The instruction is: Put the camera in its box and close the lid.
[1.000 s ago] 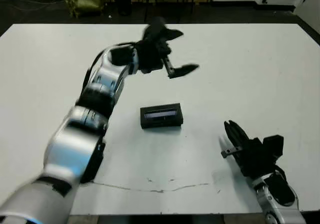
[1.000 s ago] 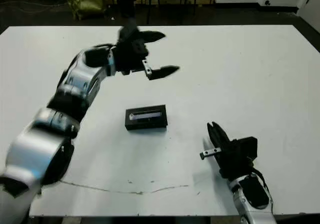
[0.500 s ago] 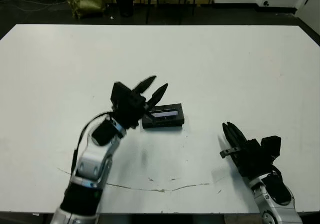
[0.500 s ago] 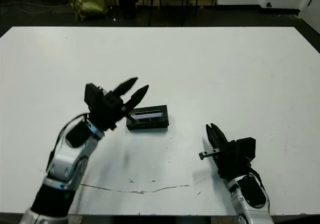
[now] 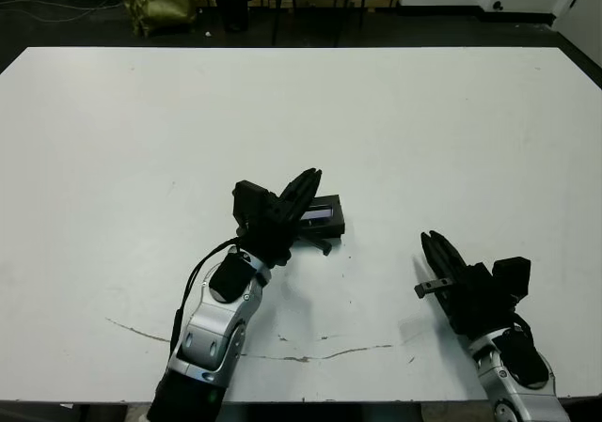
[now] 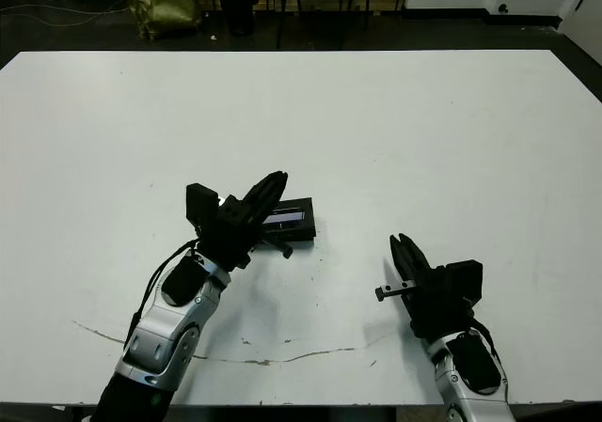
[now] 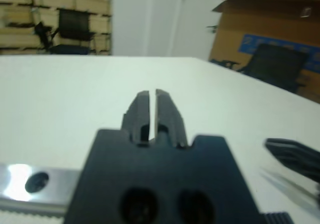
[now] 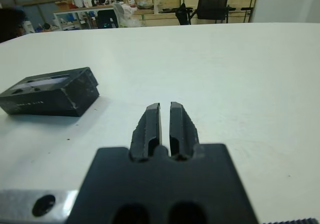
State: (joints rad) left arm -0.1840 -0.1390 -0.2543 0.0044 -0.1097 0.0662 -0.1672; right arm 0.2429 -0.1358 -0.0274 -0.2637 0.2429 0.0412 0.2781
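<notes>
— Where did we find the box (image 8: 50, 93)?

— Mid-tabletop (image 5: 451, 121), its lid (image 6: 287, 218) on top, window strip up, long axis running left to right. We couldn't see the camera; we guessed it lay inside.

— And our tools?

— The left tool (image 5: 306, 189) was much nearer, fingers pressed almost together and empty, reaching over the box's left end from the forearm angled up from the near edge. The right tool (image 5: 435, 249) lay well apart to the right, closed on nothing.
</notes>
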